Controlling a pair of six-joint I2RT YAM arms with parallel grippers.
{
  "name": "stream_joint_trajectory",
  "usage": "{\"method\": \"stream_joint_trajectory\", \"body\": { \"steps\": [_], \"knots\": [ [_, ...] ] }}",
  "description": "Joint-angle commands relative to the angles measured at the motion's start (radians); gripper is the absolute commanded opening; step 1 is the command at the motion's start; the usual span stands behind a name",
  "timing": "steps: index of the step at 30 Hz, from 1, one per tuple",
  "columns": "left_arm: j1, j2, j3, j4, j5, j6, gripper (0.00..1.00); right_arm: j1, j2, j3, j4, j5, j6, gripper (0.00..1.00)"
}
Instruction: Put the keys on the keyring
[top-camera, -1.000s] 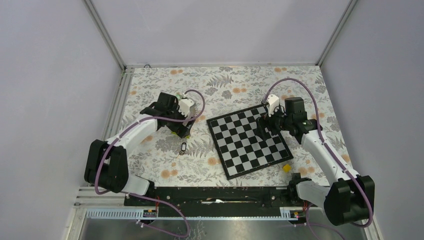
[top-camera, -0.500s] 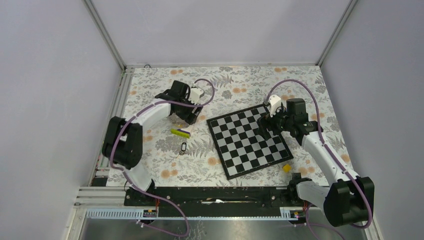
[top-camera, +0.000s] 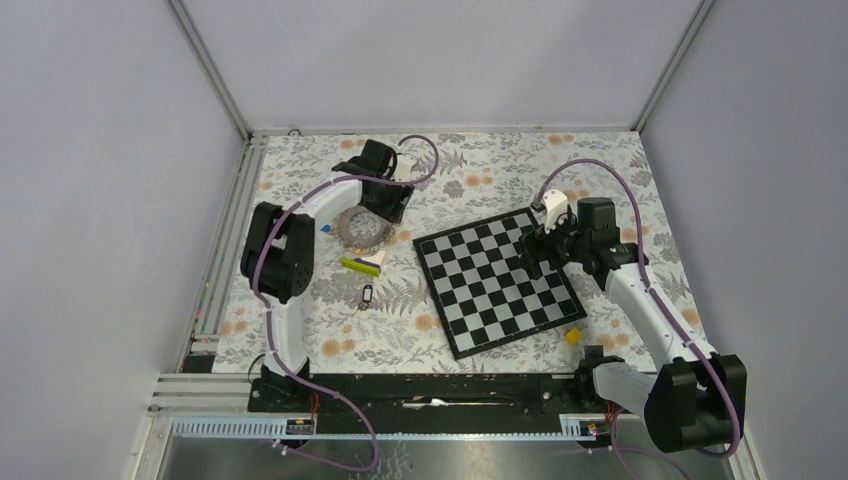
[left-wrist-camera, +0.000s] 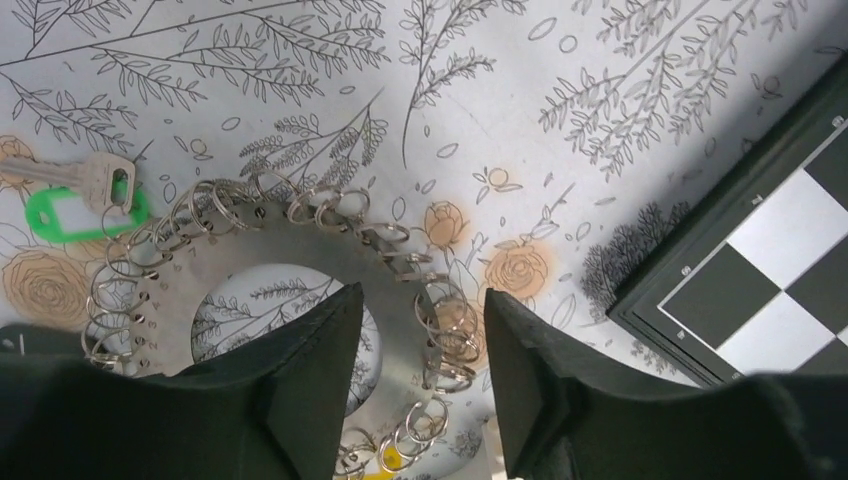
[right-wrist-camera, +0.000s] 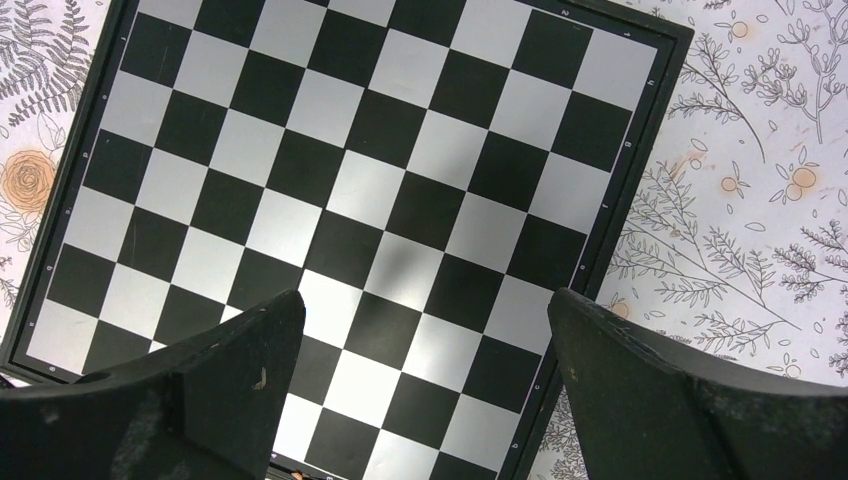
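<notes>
Where the keyring lies flat on the floral cloth, in the upper left of the overhead view, a green-headed key sits just beside its coiled rim. The left gripper hangs above the ring's right side, fingers partly apart astride the flat band; contact cannot be told. A black-headed key lies lower, well apart. At right, the right gripper stands spread wide over the chessboard, holding nothing.
</notes>
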Motion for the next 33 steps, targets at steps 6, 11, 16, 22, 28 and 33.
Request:
{"method": "stream_joint_trajectory", "body": {
  "steps": [6,11,16,22,28,33],
  "knots": [
    [0.006,0.097,0.096,-0.021,-0.077,-0.100,0.49,-0.005,-0.010,-0.013,0.048,0.022,-0.029,0.99],
    [0.006,0.118,0.092,-0.021,-0.082,-0.113,0.41,-0.005,-0.010,-0.017,0.050,0.022,-0.034,0.99],
    [0.006,0.093,0.072,-0.021,-0.075,-0.109,0.35,-0.006,-0.009,-0.019,0.050,0.020,-0.038,0.99],
    [0.006,0.038,0.041,-0.021,-0.084,-0.087,0.24,-0.006,0.000,-0.019,0.056,0.023,-0.039,0.99],
    [0.006,0.015,0.017,-0.020,-0.079,-0.072,0.26,-0.006,0.012,-0.015,0.059,0.025,-0.042,0.99],
    [0.007,0.000,-0.003,-0.021,-0.079,-0.048,0.37,-0.006,0.019,-0.015,0.064,0.028,-0.046,0.99]
  ]
}}
